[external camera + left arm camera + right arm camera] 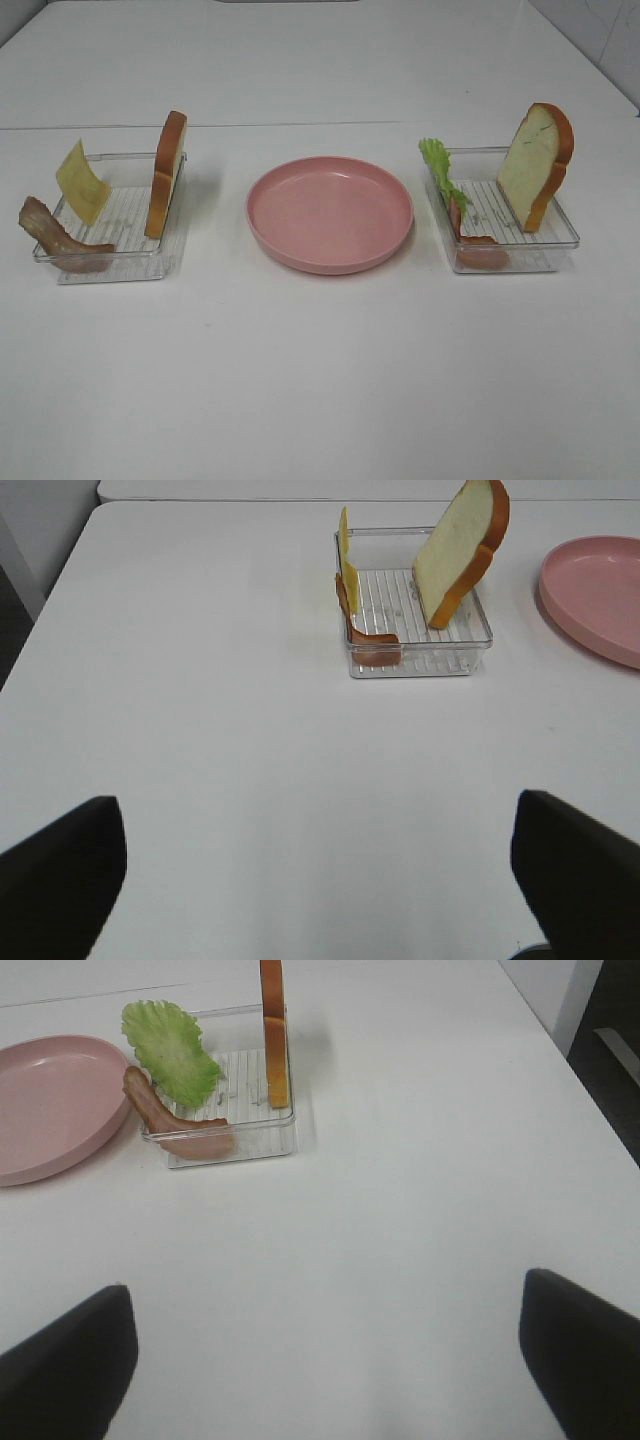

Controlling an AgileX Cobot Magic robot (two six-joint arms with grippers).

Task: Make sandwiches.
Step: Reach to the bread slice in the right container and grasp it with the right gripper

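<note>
Pincer L [318, 880] & pincer R [322, 1360] both spread wide, gripping nothing, above white table [200, 740].

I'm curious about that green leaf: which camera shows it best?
The right wrist view: the lettuce leaf faces the camera, showing its broad ruffled face, leaning against the clear tray. The exterior high view shows it nearly edge-on. The left wrist view misses it.
</note>
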